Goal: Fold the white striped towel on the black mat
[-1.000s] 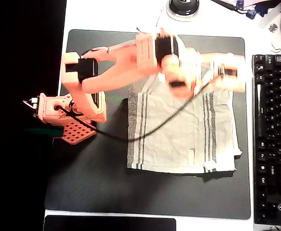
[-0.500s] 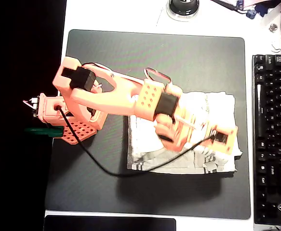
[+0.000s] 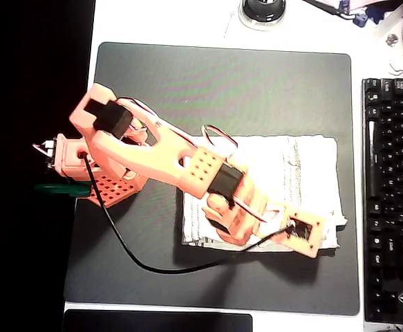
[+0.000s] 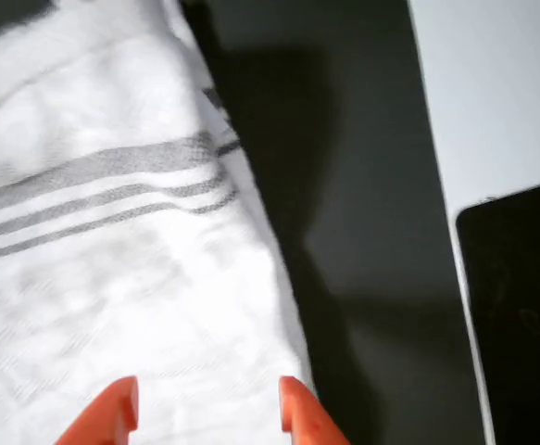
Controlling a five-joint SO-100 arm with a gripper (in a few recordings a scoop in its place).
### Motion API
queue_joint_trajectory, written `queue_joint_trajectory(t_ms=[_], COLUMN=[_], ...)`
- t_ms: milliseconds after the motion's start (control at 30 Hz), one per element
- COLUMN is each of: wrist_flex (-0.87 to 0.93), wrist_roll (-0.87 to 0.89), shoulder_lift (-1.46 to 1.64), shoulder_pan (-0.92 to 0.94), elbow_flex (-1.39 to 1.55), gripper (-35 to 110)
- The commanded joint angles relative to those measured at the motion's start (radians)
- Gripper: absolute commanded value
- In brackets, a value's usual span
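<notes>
On the mat's [image 3: 139,263] right half lies the towel [image 3: 305,166], already doubled into a band. Above its lower edge hangs the gripper [image 4: 205,408], fingers spread with nothing between them. Judged from this, one fold is made; squaring may remain.

Brightness: strong light from above; the white striped towel [image 3: 305,162] nearly washes out in the overhead view.
Shadows: my arm darkens the black mat [image 3: 256,83] below me; a soft shadow runs beside the towel's edge in the wrist view.
Blur: wrist view mostly sharp, my fingertips [image 4: 293,408] unsharp.
Left edge, overhead: pure black.
</notes>
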Motion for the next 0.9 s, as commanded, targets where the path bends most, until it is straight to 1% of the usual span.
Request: queue_joint_trajectory(t_ms=[0,100,267,400,500,567,633,733,867], wrist_flex=[0.020,0.077,0.284,0.380,0.417,0.411,0.368,0.222,0.023], wrist_roll=[-0.005,0.005,0.061,0.147,0.233,0.290,0.322,0.339,0.402], shoulder_lift=[0.129,0.224,0.433,0.650,0.719,0.713,0.690,0.658,0.581], shoulder_pan=[-0.020,-0.060,-0.126,-0.112,-0.072,-0.060,-0.040,-0.009,-0.018], elbow_flex=[0.021,0.057,0.152,0.316,0.428,0.499,0.565,0.684,0.804], gripper=[20,20,21,23,23,23,23,24,26])
